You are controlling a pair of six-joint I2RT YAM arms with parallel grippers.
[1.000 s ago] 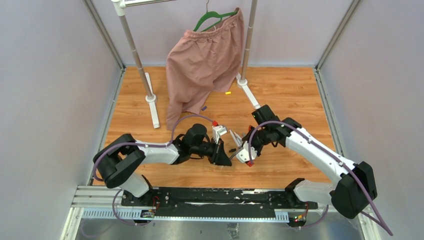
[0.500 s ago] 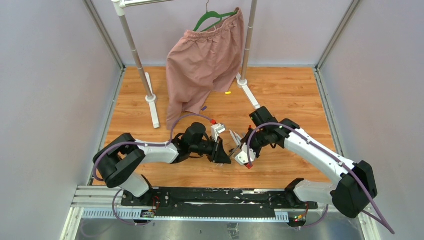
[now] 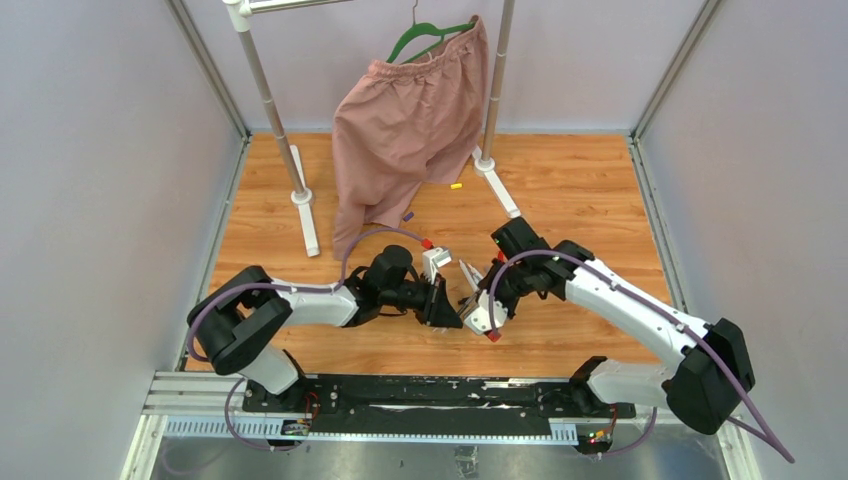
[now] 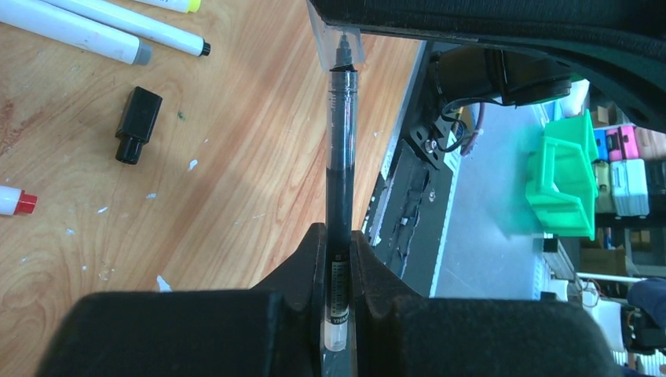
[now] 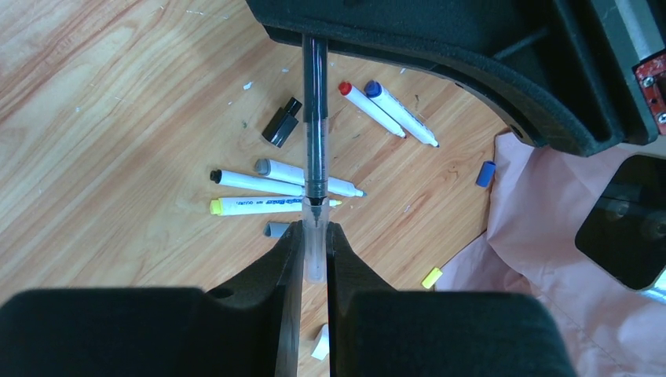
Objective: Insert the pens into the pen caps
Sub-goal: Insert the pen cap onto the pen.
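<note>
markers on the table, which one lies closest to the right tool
The yellow-ended marker, printed along its barrel, just beyond the right tool; the black-ended marker and grey-ended marker lie farther out.

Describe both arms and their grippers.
Both match: the left arm and right arm have white links between bulky black joints, each trailed by a looping purple cable. The gripper fingers are matte black and wedge-shaped. A small red part sits near each wrist.
</note>
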